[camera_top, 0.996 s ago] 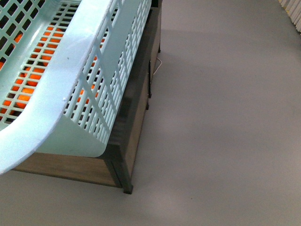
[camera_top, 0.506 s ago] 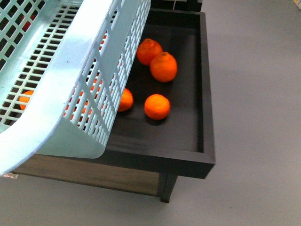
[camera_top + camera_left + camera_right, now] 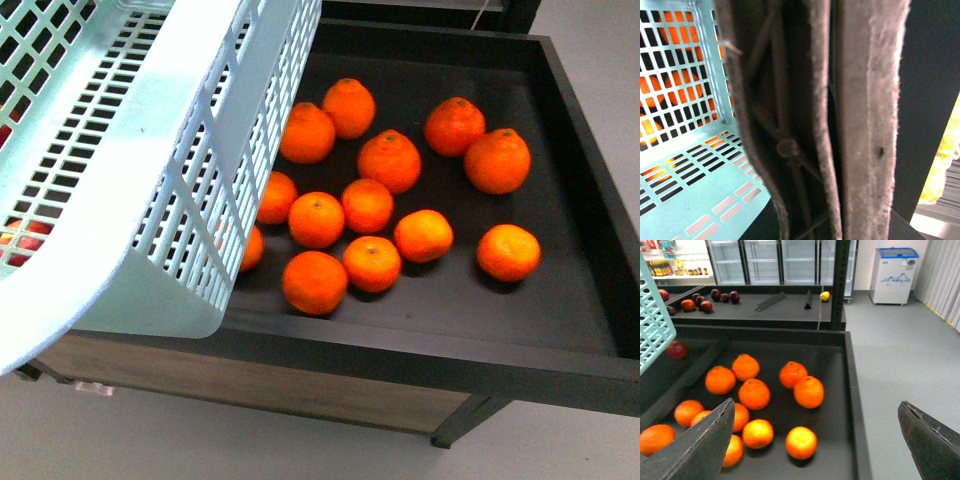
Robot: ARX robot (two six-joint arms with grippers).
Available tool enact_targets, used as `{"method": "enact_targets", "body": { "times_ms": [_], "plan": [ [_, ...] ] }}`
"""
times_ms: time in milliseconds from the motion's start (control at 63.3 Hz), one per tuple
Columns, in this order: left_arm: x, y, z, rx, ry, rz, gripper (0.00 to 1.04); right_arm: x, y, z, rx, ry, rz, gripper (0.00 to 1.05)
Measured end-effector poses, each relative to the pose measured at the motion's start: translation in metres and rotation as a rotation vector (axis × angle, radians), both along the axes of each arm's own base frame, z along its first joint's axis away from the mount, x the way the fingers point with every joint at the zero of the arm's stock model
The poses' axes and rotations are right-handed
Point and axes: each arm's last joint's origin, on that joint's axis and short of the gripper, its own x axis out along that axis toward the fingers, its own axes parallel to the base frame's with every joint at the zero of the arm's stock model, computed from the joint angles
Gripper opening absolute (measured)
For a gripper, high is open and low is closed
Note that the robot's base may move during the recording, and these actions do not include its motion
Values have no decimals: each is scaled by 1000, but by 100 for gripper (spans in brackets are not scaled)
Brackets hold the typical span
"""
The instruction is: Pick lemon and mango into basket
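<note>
**Many oranges below a wide-open right tool, basket on the left tool's side**

Neither tool is seen in the front view. The pale aqua basket [image 3: 150,150] is held tilted and close to the camera on the left tool's side. It overlaps the near corner of a black tray [image 3: 400,345] carried on a wood-sided bench [image 3: 250,385]. Round oranges [image 3: 390,160] are scattered over the tray floor. A red fruit [image 3: 25,235] is glimpsed through the basket's slots.

The left wrist view is largely blocked by a fuzzy grey-brown strip [image 3: 865,115] right at the lens. The basket's slotted inside is seen beside it. The left tool itself is not made out, so its opening cannot be told.

In the right wrist view, the right tool [image 3: 816,407] is spread wide, with nothing held between its dark fingers [image 3: 705,440]. The oranges lie below and just ahead of it. Far beyond it, on a farther bench [image 3: 785,310], a small yellow fruit taken to be the lemon [image 3: 825,296] is set near a dark post [image 3: 841,285]. It lies well apart from a group of dark red fruits [image 3: 700,300] too small to identify.
</note>
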Motion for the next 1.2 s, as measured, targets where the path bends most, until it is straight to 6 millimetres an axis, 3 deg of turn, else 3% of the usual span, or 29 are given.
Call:
{"method": "enact_targets", "body": {
  "times_ms": [1201],
  "plan": [
    [0, 0, 0, 2, 0, 4, 17, 0, 0, 0, 0, 0, -2, 96]
  ]
}}
